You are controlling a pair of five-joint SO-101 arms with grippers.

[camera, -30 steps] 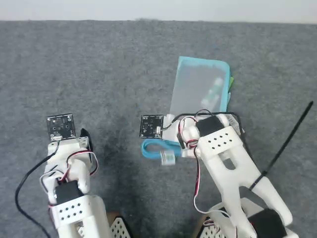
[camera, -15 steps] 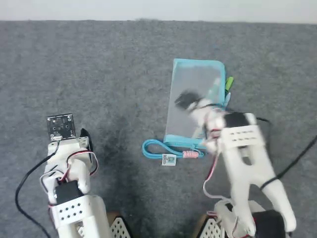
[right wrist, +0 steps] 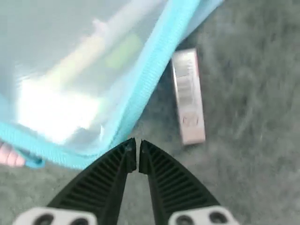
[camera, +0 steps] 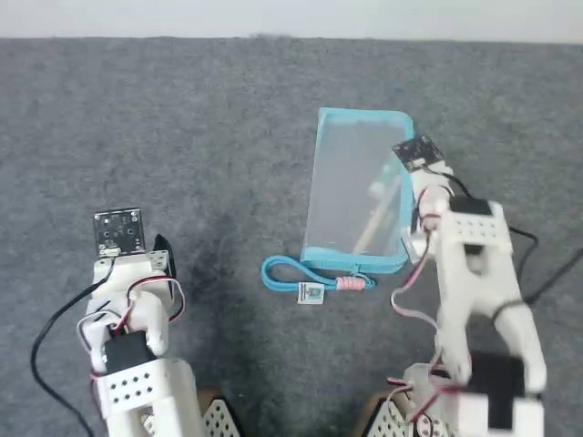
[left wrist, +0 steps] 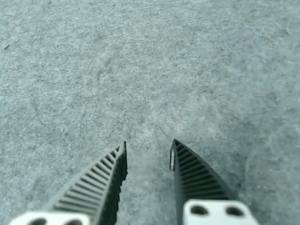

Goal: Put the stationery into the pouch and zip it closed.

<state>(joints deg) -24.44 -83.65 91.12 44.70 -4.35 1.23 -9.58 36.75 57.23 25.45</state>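
Grey felt covers the worktop point(camera: 182, 118) from front to back. Nearest, the left pincer point(left wrist: 148, 145) hangs over bare felt with its jaws apart and nothing between them, well apart from the task's things. Farther in, a blue strap point(camera: 278, 273) and a pink zip pull point(camera: 351, 283) lie at the near end of the pouch point(camera: 351, 173), which rests flat with its length running away from the arms. Pale stationery point(camera: 381, 202) shows through its clear face. The right pincer point(right wrist: 136, 146) sits low at the pouch's zip edge, jaws pressed together and empty. Just past its tips a flat silvery piece point(right wrist: 188, 96) lies on the felt outside the pouch, close beside that edge. Whether the zip is drawn I cannot tell. The likely trouble is this piece: thin and flat on soft felt, it may slide ahead of closed jaws rather than lift, and a jaw opening there could snag the pouch edge and drag it. Beyond runs a pale wall point(camera: 273, 18).
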